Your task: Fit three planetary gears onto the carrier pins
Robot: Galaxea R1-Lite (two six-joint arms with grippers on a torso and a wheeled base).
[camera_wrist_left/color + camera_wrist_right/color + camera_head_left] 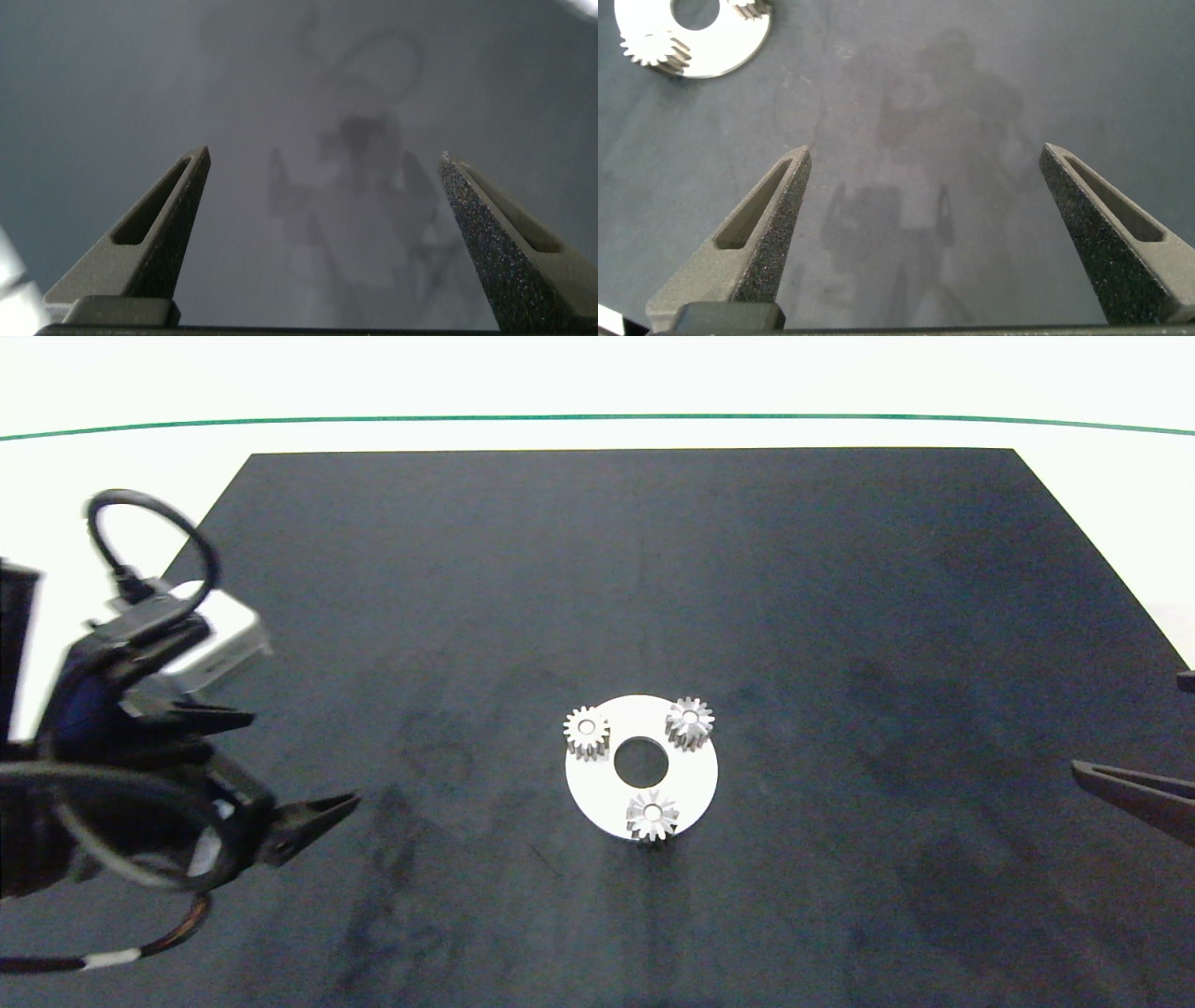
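Where pegs stand, toothed planetary gears (689, 721) sit.

Three small silver planetary gears (689, 721) sat in a triangle on the white disc (695, 779), ringing its centre hole. Each was seated flat over one of the carrier pins (653, 812), a pale tip showing in each bore.

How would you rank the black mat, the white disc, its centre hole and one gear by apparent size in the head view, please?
1. Mat
2. Disc
3. Centre hole and a gear: they look about alike, so I won't rank them against each other.
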